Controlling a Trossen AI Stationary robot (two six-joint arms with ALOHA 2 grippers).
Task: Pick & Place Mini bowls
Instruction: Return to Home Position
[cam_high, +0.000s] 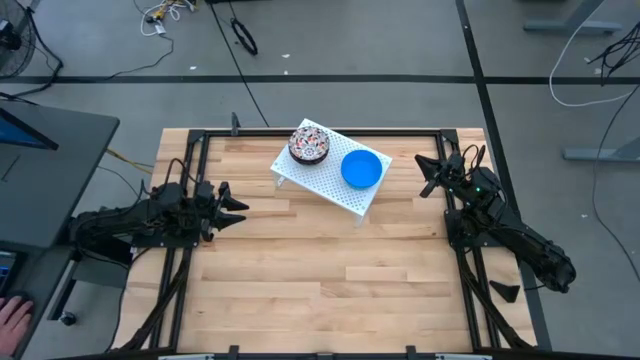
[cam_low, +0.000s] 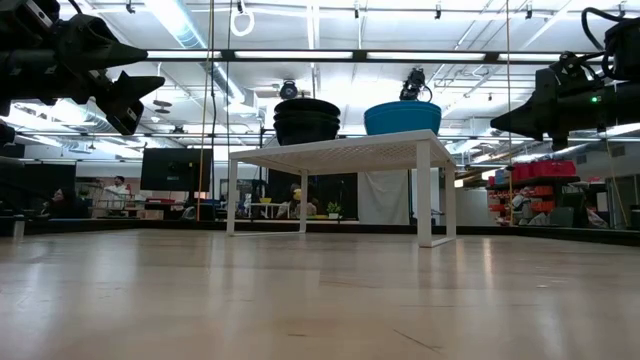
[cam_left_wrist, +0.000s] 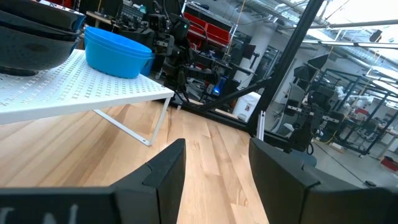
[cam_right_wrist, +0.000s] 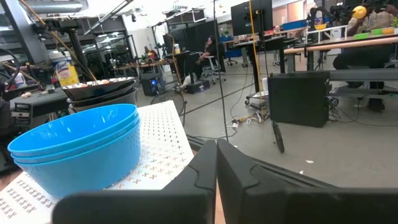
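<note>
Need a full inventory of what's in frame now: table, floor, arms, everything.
blue bowls: one stack, bright blue, right end of the rack
speckled bowls: one stack, white with red-and-dark speckles, left end of the rack, apart from the blue stack
rack: one, white, perforated, far middle of the table
table: one, light wood, black frame
cables: several, black and white, on the floor beyond the table
desk: one, grey, left of the table
person's hand: one, off the table, lower left corner of the high view
left arm: one, dark, table's left side, jaws open, empty
right arm: one, dark, table's right side, jaws shut, empty
</note>
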